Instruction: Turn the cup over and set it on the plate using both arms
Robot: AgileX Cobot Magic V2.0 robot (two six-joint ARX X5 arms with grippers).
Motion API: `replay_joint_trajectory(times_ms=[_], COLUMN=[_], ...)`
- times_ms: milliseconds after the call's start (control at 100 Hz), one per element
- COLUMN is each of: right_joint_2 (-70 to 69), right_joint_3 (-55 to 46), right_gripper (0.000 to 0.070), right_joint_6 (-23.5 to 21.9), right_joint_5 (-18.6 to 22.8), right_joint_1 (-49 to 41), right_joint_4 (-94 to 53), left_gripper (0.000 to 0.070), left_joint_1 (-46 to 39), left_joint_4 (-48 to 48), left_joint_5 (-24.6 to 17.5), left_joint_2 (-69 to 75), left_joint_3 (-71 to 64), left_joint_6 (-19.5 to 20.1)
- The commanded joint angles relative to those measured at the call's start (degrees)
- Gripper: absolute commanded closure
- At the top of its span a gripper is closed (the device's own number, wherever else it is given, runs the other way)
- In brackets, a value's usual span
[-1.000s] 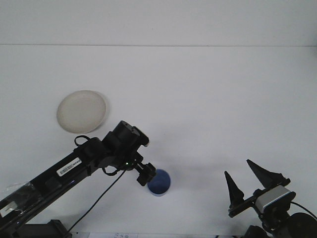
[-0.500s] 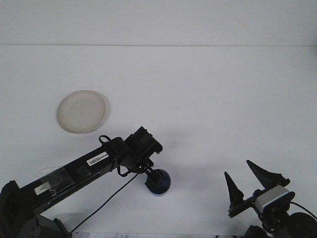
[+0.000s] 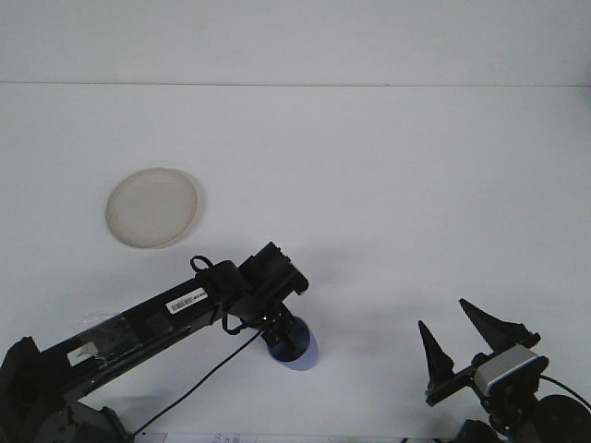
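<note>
From the front view, the small blue plastic cup [image 3: 297,352] was found near the desk's [image 3: 388,185] front edge, directly under the left hand [image 3: 284,336], which was closed on it. The right hand [image 3: 459,349] was held open, well apart; the round white plate [image 3: 151,207] lay toward the left edge.

The black left arm reaches in from the counter's near-left corner, its wrist bent downward near the near edge; its claw [image 3: 288,340] points down. The right claw [image 3: 462,341] sits at the near-right corner, pointed fingers spread apart, pointing up.
</note>
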State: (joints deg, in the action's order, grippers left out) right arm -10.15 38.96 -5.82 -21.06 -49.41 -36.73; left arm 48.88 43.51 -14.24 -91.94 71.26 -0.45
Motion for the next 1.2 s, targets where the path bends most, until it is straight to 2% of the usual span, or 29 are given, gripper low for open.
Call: replay_joint_trajectory(times_ms=[0,220,480,640,900,1000,1190], right_joint_2=[-0.09,-0.09,-0.09,-0.09,-0.09,-0.09,-0.09], right_joint_3=[0.28,0.28,0.28,0.28,0.28,0.28,0.28], right_gripper=[0.0189,0.019,0.019,0.019,0.019,0.019,0.019], right_joint_6=[0.0,0.0,0.02,-0.13,-0.15,-0.13,-0.09], right_joint_5=[-0.04,-0.04,-0.22,-0.2,-0.15,-0.15,-0.15], right_joint_1=[-0.46,-0.44,-0.44,-0.46,-0.46,-0.46,-0.46], right_joint_4=[0.26,0.28,0.33,0.33,0.28,0.28,0.28], left_gripper=[0.0691,0.0691,0.0692,0.0694,0.0695,0.0695,0.0694], left_joint_1=[0.61,0.28,-5.29,-15.52,-38.25,-43.98,-49.75], left_joint_4=[0.57,3.17,12.7,13.86,10.03,6.84,6.14], left_joint_5=[0.42,2.16,13.2,15.26,16.0,16.0,16.0], left_joint_2=[-0.46,2.27,9.57,14.03,13.03,10.36,2.19], left_joint_3=[1.33,2.89,10.99,15.21,17.2,17.25,18.82], left_joint_6=[1.25,1.38,6.14,8.76,9.27,9.25,9.2])
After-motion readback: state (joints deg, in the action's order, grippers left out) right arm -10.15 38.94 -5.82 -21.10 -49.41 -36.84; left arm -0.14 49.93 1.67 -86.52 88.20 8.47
